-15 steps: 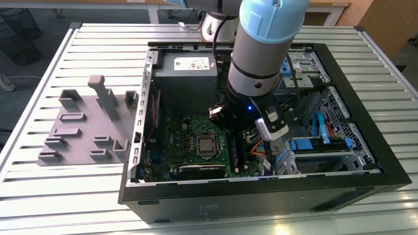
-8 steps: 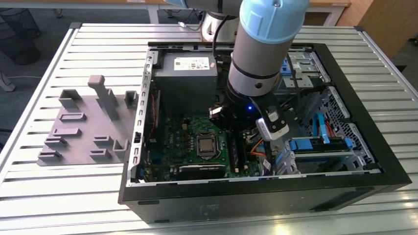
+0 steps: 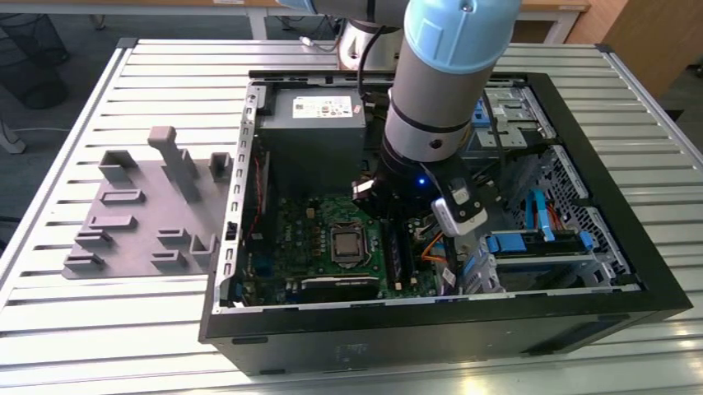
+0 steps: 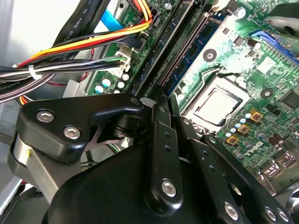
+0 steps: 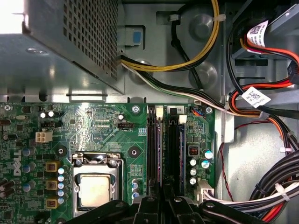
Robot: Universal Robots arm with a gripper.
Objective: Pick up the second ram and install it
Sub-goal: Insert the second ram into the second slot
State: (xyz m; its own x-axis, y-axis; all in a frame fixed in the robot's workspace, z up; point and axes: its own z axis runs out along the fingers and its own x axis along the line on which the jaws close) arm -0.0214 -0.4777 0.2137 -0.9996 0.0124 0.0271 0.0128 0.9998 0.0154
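Slatted tabletop (image 3: pixel 132 90) carries an open computer case (image 3: pixel 615 271). Inside it, the fingers (image 4: pixel 161 105) press together low over the motherboard's memory slots (image 5: pixel 161 144), apparently pinching the second ram (image 4: pixel 189 51), which stands edge-down in a slot beside the processor socket (image 5: pixel 96 184). Seating well likely needs straight, even downward pressure, clear of the cable bundle (image 5: pixel 261 112).
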